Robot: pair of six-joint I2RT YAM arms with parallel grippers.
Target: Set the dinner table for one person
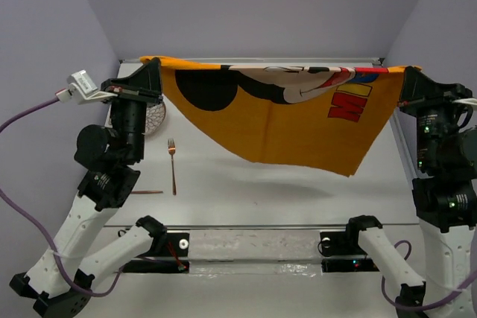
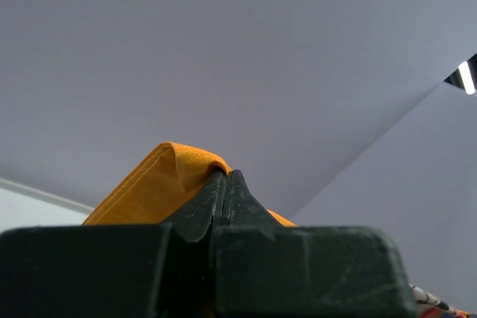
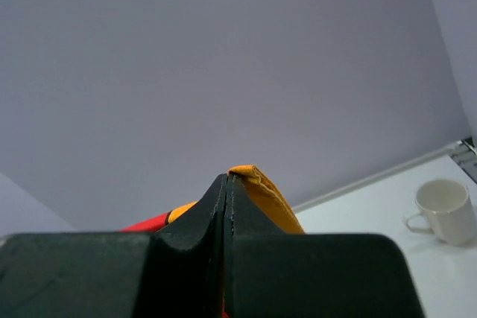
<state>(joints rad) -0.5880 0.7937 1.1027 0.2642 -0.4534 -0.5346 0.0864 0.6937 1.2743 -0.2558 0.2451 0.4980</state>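
Observation:
An orange Mickey Mouse cloth mat (image 1: 283,121) hangs stretched in the air above the white dinner table (image 1: 298,202). My left gripper (image 1: 156,63) is shut on the mat's left top corner. My right gripper (image 1: 408,72) is shut on its right top corner. The left wrist view shows orange fabric (image 2: 149,184) folded over the closed left gripper (image 2: 226,175). In the right wrist view the orange hem (image 3: 270,197) sticks out past the closed right gripper (image 3: 226,177). The mat's lower edge sags to a point at the right and casts a shadow on the table.
A copper fork (image 1: 172,165) lies on the table's left part, with a thin brown utensil (image 1: 147,192) near it. A round patterned plate (image 1: 155,118) sits behind my left arm. A white cup (image 3: 445,210) stands on the table by the back wall.

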